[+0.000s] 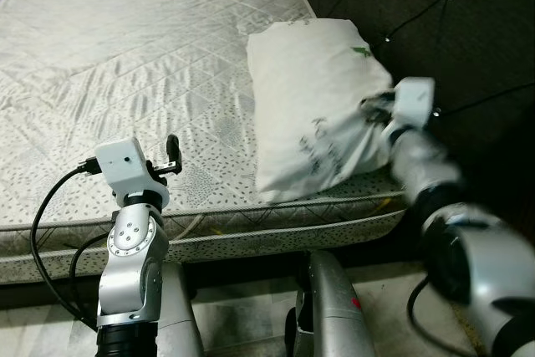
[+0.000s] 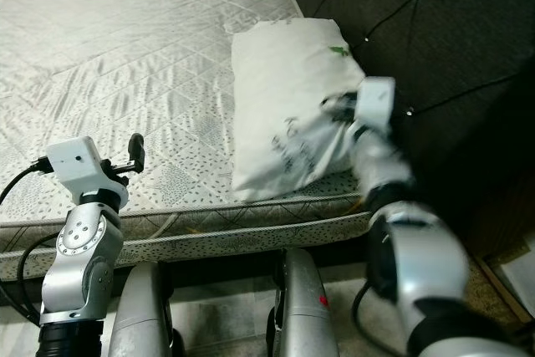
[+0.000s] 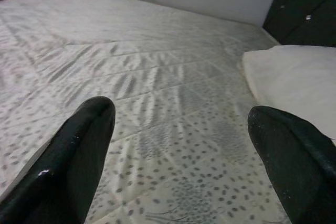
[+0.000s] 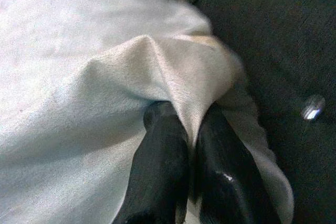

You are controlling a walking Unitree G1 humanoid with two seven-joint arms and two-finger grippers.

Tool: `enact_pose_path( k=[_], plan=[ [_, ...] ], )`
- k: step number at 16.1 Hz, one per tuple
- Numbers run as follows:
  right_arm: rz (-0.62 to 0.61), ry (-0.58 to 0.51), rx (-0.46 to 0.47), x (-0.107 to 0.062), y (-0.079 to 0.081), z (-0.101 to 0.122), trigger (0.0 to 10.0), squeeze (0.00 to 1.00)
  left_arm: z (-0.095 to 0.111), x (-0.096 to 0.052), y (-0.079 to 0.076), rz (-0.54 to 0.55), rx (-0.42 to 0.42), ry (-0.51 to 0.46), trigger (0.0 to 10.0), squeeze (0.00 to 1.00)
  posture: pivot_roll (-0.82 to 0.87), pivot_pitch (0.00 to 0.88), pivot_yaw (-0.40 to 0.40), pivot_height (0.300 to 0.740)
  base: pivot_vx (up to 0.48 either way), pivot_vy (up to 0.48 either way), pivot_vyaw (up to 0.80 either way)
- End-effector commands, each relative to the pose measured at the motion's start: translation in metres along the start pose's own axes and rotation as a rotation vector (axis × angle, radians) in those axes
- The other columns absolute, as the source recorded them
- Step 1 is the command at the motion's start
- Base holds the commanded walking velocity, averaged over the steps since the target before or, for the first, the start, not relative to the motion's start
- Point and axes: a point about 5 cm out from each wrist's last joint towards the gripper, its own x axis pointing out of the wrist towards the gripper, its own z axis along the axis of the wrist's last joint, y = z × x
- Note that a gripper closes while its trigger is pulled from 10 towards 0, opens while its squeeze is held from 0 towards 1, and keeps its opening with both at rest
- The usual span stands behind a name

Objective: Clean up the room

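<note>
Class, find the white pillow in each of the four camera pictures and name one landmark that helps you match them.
Left eye view: pillow right of centre on the mattress, against the dark headboard.
Right eye view: pillow near centre, same spot.
Left wrist view: pillow at the right edge, beyond the open left gripper.
Right wrist view: pillow fabric pinched by the right gripper.
Shared landmark: the headboard.

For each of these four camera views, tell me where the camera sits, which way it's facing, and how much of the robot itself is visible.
Left eye and right eye views: on the head, looking forward and down at the mattress and pillow; both arms show.
Left wrist view: on the left wrist, looking along the open left gripper across the mattress.
Right wrist view: on the right wrist, looking along the right gripper, pinching a pillow fold.
Shared: all views show the pillow.
</note>
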Motion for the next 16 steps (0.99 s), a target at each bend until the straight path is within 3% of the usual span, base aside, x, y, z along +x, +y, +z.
enact_pose_path(
  k=[1,2,5,7,13,15,16],
  plan=[
    [-0.048,-0.092,0.024,0.003,-0.011,0.033,0.0,0.0,-0.001,0.0,0.002,0.01,0.004,0.002,10.0,0.0,0.02,0.0,-0.062,0.554,0.0,0.0,0.0],
    [-0.099,-0.113,0.045,0.003,-0.027,0.049,0.0,0.0,-0.001,-0.001,0.003,0.015,0.005,-0.001,10.0,0.0,0.03,0.0,-0.064,0.554,0.0,0.0,0.0],
    [-0.167,-0.21,0.062,0.0,-0.048,0.083,0.0,0.0,0.0,0.0,0.005,0.021,0.007,-0.007,10.0,0.0,0.03,0.0,-0.067,0.554,0.0,0.0,0.0],
    [-0.214,-0.225,0.057,-0.003,-0.064,0.092,0.0,0.0,0.0,0.001,0.007,0.028,0.01,-0.012,10.0,0.0,0.04,0.0,-0.066,0.554,0.0,0.0,0.0],
    [-0.338,-0.139,0.044,-0.013,-0.108,0.064,0.0,0.0,0.001,0.001,0.011,0.029,0.024,-0.014,10.0,0.0,0.04,0.0,-0.046,0.554,0.0,0.0,0.0],
    [-0.33,-0.125,0.019,-0.013,-0.109,0.057,0.0,0.0,0.001,0.001,0.011,0.026,0.025,-0.009,10.0,0.0,0.03,0.0,-0.04,0.554,0.0,0.0,0.0],
    [-0.307,-0.114,-0.021,-0.012,-0.104,0.052,6.0,0.0,0.0,0.002,0.009,0.014,0.026,-0.005,10.0,0.0,0.02,0.0,-0.029,0.554,0.0,0.0,0.0]
  ],
)
